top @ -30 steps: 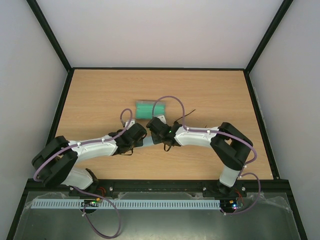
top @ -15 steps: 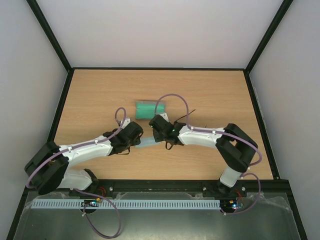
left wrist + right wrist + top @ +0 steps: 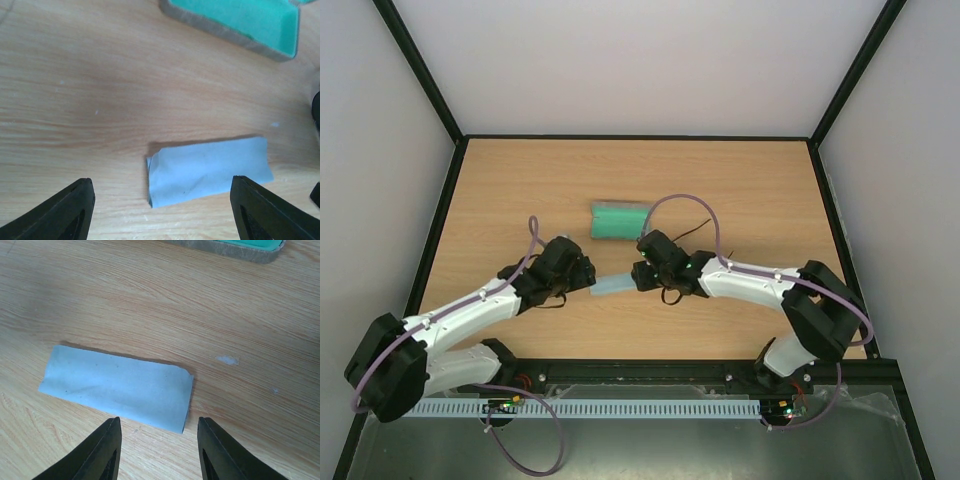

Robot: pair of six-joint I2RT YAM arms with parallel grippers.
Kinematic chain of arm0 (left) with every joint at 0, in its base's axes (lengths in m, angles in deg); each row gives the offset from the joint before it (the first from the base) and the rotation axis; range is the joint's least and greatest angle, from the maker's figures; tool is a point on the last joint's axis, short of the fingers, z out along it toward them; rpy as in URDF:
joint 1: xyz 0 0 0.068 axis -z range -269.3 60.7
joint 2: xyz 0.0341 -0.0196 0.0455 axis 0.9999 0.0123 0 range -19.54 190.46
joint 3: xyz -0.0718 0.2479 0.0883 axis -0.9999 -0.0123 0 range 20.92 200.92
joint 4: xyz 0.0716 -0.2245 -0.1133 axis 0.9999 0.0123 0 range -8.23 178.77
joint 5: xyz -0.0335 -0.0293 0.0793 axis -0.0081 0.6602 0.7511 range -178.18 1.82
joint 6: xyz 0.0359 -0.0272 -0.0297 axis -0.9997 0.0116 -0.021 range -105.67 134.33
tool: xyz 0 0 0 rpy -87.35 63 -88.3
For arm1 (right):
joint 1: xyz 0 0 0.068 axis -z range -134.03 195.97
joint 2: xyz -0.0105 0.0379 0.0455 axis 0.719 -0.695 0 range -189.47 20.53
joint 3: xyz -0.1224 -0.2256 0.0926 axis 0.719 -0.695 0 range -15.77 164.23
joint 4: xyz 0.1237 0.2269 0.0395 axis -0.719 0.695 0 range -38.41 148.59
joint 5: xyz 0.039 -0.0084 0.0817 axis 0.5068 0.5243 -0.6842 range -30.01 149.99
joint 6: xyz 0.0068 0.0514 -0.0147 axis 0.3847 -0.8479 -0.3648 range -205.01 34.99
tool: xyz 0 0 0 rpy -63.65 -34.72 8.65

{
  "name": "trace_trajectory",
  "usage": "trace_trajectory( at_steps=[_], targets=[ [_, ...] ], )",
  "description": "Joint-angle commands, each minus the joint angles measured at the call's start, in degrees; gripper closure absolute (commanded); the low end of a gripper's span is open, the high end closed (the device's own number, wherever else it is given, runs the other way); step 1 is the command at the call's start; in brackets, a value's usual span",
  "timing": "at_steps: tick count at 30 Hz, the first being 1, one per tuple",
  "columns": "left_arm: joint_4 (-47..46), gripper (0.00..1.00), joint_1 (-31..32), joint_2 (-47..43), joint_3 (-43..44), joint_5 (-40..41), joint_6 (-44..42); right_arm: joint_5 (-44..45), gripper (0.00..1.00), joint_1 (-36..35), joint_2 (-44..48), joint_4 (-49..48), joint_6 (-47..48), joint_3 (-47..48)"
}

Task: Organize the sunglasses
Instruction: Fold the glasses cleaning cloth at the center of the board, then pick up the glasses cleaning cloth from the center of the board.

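The grey case [image 3: 250,44] lies open on the surface [image 3: 520,190], showing only green lining. A folded blue cloth [image 3: 210,170] lies between the left hand [image 3: 160,200] and right hand [image 3: 157,435], both spread and pinching nothing. The sunglasses [image 3: 694,231] lie right of the case, mostly hidden behind the right arm.

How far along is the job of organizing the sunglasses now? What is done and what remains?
Done: the blue cloth lies folded into a strip on the table. In hand: nothing; the left fingers and right fingers stand open over it. Left: the case lies open showing only green lining, and the sunglasses, not clearly visible in any view, probably still have to go inside.
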Motion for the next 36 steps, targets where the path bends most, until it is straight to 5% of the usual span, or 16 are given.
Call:
trace_trajectory(
  at_steps=[1, 5, 36],
  targets=[
    [-0.57, 0.24, -1.05, -0.18, -2.92, -5.59, -0.98, -0.12, 0.57, 0.5, -2.5, 0.92, -0.37, 1.23],
    [-1.87, 0.26, -1.4, -0.75, -4.91, -6.04, -0.29, 0.62, 0.65, 0.51, -6.47, 1.94, -0.27, 2.83],
    [-3.89, 0.29, -2.26, -1.14, -6.4, -5.64, -0.33, 6.91, 0.77, -1.62, -16.16, 3.04, -2.19, 6.49]
  ],
)
